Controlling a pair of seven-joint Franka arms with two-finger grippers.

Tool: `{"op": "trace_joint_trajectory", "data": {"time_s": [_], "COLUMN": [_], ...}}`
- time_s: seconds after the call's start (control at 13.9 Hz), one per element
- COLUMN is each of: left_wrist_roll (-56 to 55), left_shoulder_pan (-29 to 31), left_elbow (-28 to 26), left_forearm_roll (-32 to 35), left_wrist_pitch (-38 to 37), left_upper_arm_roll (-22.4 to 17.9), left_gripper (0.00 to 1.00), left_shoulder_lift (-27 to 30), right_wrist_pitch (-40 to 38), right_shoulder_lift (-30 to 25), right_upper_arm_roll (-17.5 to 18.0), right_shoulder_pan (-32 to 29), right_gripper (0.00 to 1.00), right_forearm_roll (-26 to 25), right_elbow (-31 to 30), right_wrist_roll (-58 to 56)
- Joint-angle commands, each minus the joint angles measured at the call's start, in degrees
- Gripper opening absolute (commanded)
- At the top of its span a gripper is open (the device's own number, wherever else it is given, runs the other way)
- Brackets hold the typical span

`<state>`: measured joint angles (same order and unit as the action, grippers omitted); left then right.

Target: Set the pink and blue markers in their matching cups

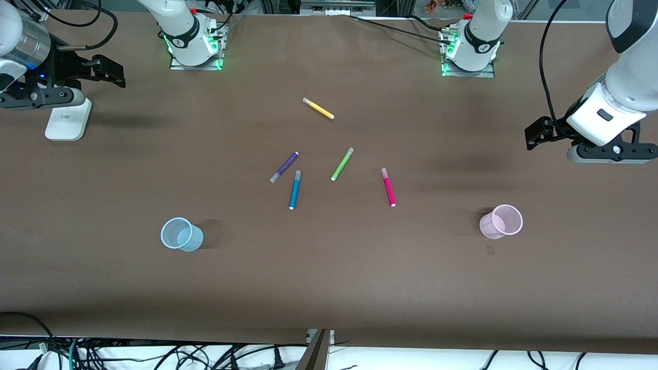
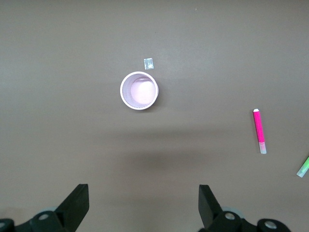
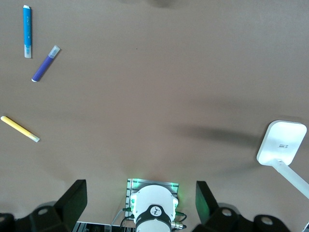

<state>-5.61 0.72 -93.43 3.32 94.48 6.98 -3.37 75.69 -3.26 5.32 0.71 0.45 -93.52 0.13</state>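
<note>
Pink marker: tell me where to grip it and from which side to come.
Grip the pink marker at mid-barrel, coming straight down from above, fingers closing across its narrow width. It lies flat on the table, its length running nearly toward the front camera, with open space around it; the green marker lies well clear. The left gripper, open, is probably the handier one.

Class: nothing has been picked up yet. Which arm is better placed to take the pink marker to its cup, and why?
Left. Its open tool hangs at the table end where the pink cup stands, with the pink marker lying closer to that end than the blue marker. The right tool waits, open, at the other end.
</note>
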Motion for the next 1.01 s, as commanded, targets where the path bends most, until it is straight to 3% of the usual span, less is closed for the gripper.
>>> {"op": "trace_joint_trajectory", "data": {"time_s": [0.0,0.93], "left_wrist_roll": [-0.3,-0.3], "left_shoulder_pan": [-0.1,-0.1], "left_elbow": [0.4,0.3], "left_forearm_roll": [-1.5,-1.4], "left_wrist_pitch": [-0.8,-1.1], "left_upper_arm_roll": [0.0,0.1], "left_gripper": [1.0,1.0], "left_shoulder_lift": [0.5,0.6], "right_wrist_pitch": [-1.4,-1.1], "right_shoulder_lift": [0.8,2.0], "right_upper_arm_roll": [-0.2,-0.4], "right_shoulder_pan": [-0.2,-0.4], "right_gripper": [0.99,0.99], "right_forearm_roll": [0.8,0.9], "right_elbow": [1.8,1.8], "right_wrist_roll": [-0.3,-0.7]}}
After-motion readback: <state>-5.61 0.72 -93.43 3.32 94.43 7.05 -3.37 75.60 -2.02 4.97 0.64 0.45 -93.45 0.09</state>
